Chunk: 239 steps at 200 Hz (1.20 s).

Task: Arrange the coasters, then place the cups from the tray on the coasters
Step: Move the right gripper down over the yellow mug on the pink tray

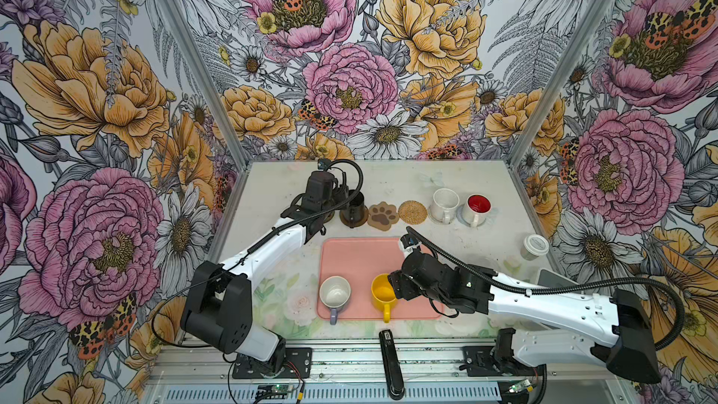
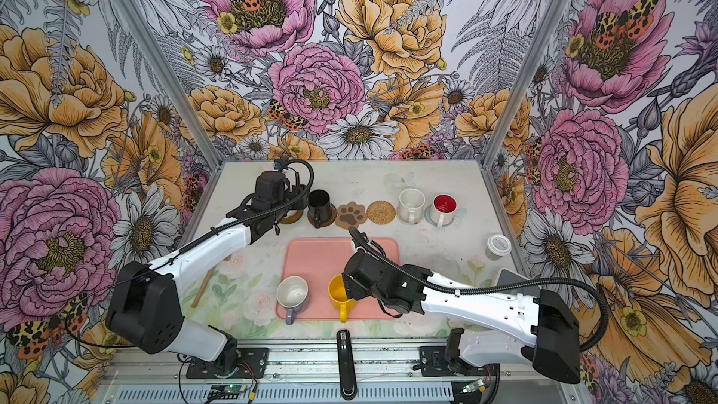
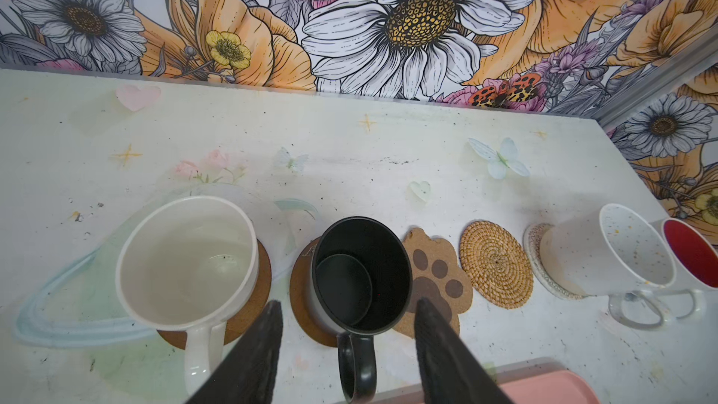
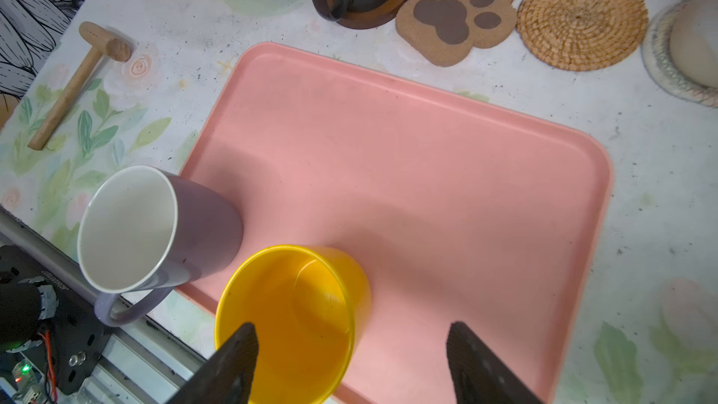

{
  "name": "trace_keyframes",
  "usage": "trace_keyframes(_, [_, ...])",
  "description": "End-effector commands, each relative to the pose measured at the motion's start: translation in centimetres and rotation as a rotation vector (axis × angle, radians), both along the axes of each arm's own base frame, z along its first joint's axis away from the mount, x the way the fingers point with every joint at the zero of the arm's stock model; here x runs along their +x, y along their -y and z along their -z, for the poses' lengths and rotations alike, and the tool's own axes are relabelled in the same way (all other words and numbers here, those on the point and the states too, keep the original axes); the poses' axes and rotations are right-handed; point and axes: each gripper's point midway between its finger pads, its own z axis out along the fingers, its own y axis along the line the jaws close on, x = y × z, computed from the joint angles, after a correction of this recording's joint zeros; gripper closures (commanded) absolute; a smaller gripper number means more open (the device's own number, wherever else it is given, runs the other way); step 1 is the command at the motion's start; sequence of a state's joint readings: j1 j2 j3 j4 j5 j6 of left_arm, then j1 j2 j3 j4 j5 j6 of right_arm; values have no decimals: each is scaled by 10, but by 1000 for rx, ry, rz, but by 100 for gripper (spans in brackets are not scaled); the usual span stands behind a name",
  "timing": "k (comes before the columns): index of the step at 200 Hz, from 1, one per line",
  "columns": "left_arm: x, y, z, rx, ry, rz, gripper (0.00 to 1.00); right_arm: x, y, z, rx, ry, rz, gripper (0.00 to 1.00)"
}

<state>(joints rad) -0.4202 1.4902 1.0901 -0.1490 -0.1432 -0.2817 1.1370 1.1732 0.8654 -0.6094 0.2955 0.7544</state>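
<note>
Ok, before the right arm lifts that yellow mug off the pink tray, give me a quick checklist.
1. Right gripper at the yellow handled mug, jaws open: ok.
2. Grip closed on the mug: not ok.
3. Yellow mug upright on the salmon-pink rectangular tray: ok.
4. Tan paw-shaped coaster and golden woven round coaster bare: ok.
5. Lavender mug stands apart from it: ok.
6. Left gripper, open beside the black mug, clear of the paw coaster: ok.

Six mugs: one plain white mug [image 3: 186, 262], one black mug [image 3: 361, 270], one speckled mug [image 1: 445, 202], one red-lined mug [image 1: 478, 204], one lavender mug [image 1: 335, 293], one yellow mug [image 1: 382, 291].

Six coasters: one brown disc [image 3: 248, 318], a second brown disc [image 3: 301, 301], one paw-shaped coaster [image 1: 382, 215], one golden woven coaster [image 1: 412, 211], one whitish woven coaster [image 3: 532, 242], one pale blue coaster [image 1: 464, 214].

One pink tray [image 1: 357, 258], one lidded paper cup [image 1: 535, 246], one wooden mallet [image 4: 70, 87].
</note>
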Motion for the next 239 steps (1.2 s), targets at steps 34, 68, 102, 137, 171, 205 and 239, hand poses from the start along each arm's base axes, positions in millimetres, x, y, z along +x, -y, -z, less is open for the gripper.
trace_keyframes(34, [7, 5, -8, -46, 29, 14, 44, -24, -7, 10, -26, 26, -13, 23])
trace_keyframes(68, [5, 9, -11, -71, 37, 36, 44, -42, -18, 12, -30, 56, -35, 23])
trace_keyframes(102, [7, 10, -10, -82, 34, 41, 44, -46, -20, 20, -37, 32, -35, 23])
trace_keyframes(137, [8, 10, -8, -90, 28, 44, 44, -50, -20, 29, -17, -10, -15, 23])
trace_keyframes(171, [9, 10, -6, -95, 22, 46, 44, -52, -24, 35, -18, -24, -24, 23])
trace_keyframes(205, [9, 10, -7, -101, 22, 48, 44, -56, -30, 41, -15, -51, -40, 25])
trace_keyframes(239, [10, 10, -3, -100, 15, 48, 44, -57, -31, 46, -12, -70, -44, 31])
